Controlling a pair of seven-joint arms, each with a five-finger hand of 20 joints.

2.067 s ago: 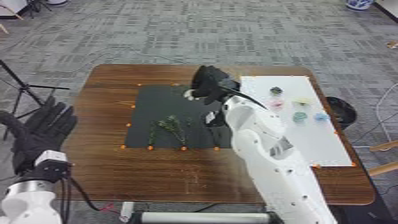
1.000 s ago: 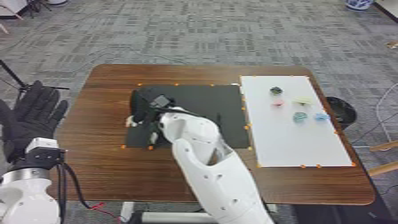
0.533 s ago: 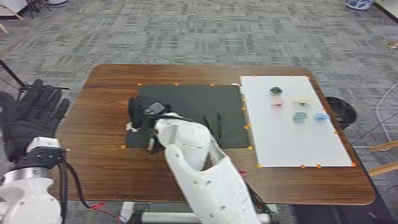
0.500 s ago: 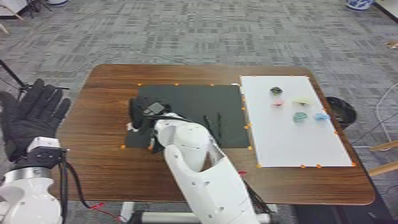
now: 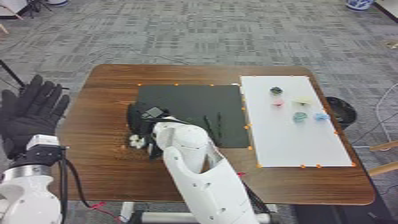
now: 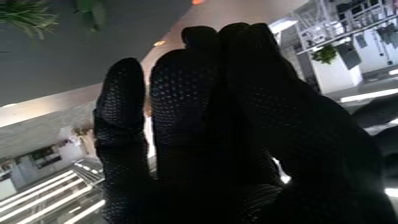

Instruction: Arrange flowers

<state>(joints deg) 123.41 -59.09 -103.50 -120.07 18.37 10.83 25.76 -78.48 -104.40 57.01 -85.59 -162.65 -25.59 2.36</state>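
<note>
fingers of the left hand [image 5: 34, 111] are straight and spread; whether anything is gripped by the right hand [image 5: 137, 118] cannot be told. white flower [image 5: 136, 142] seen beside it; coloured flowers [image 5: 300, 116] noted on white board [image 5: 306, 147].

The head camera looked from above the near side of the table [image 5: 293, 187], forward and down, and stood back enough to take in the tabletop from edge to edge, with the carpet [image 5: 178, 35] beyond. The other one rode the right arm's wrist, right up close behind the right hand [image 5: 140, 120], and faced along its fingers [image 6: 182, 90], well tilted, catching mat, floor and the room's strip lights [image 6: 44, 200] past them. Both views took in that hand, part of the black mat [image 5: 191, 100] and some table.
</note>
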